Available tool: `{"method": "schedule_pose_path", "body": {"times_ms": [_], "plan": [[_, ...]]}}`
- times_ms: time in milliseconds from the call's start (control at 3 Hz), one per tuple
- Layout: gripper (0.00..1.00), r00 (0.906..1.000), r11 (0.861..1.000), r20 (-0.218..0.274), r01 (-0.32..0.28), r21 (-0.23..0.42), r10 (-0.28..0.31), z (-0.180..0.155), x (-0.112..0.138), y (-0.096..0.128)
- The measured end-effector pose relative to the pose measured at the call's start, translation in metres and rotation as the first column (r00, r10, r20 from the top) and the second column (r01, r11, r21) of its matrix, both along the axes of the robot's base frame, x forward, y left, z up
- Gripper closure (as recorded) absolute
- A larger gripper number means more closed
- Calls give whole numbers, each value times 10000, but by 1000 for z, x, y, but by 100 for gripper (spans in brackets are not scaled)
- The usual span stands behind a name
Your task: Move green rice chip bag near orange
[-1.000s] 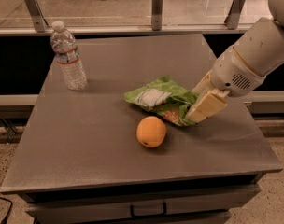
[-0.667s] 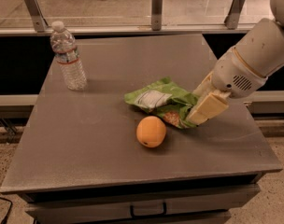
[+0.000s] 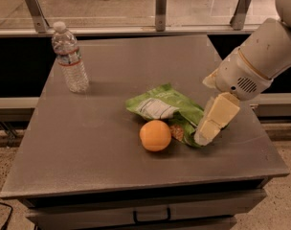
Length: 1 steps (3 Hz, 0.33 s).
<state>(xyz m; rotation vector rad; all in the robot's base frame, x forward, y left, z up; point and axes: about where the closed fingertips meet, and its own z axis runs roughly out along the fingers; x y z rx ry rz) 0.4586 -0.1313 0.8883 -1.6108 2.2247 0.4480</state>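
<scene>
The green rice chip bag lies crumpled on the grey table, a little right of its middle, with the white label patch facing up. The orange sits just in front of the bag and touches its front edge. My gripper comes in from the right on the white arm. Its cream tip rests at the bag's right end, about a hand's width right of the orange. The gripper hides the bag's right end.
A clear plastic water bottle stands upright at the table's back left. A railing with metal posts runs behind the table. The table's front edge has a drawer handle below it.
The bag has shifted a little; the orange and the bottle have not moved. My gripper stays at the bag's right end, perhaps a touch lower.
</scene>
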Motion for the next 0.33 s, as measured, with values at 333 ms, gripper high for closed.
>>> {"method": "schedule_pose_path", "body": {"times_ms": [333], "plan": [[0,10000,10000,0,0,0,0,0,0,0]]}}
